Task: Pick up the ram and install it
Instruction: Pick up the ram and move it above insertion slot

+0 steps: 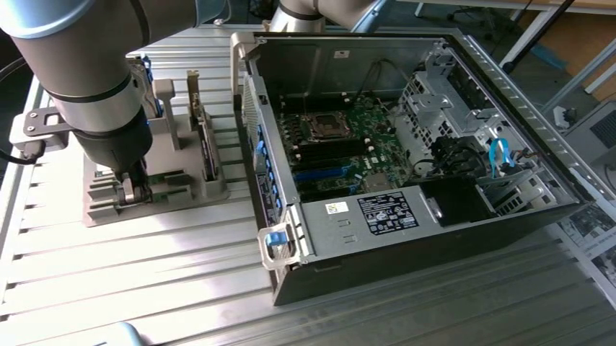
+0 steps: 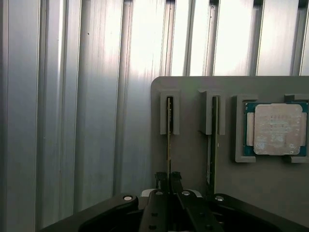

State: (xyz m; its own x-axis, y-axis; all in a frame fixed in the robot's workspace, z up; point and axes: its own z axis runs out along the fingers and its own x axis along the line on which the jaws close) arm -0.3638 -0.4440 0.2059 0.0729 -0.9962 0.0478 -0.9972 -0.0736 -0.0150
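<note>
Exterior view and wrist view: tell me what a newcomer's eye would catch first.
The open black-and-silver computer case with its green motherboard dominates the exterior view's right. At that view's left, the grey robot arm reaches into a grey plastic holder, its gripper shut on a thin green ram stick.

Silver tabletop (image 1: 144,274), ribbed in long parallel stripes. Matte grey holder (image 2: 193,164). The processor (image 2: 276,128) is pale silver framed in teal-green. The ram (image 2: 169,137) shows a dull olive-gold edge. Black gripper (image 2: 168,175). Green motherboard (image 1: 358,140) (blue slots (image 1: 322,174) across it), and a dark grey computer case (image 1: 385,267).
</note>
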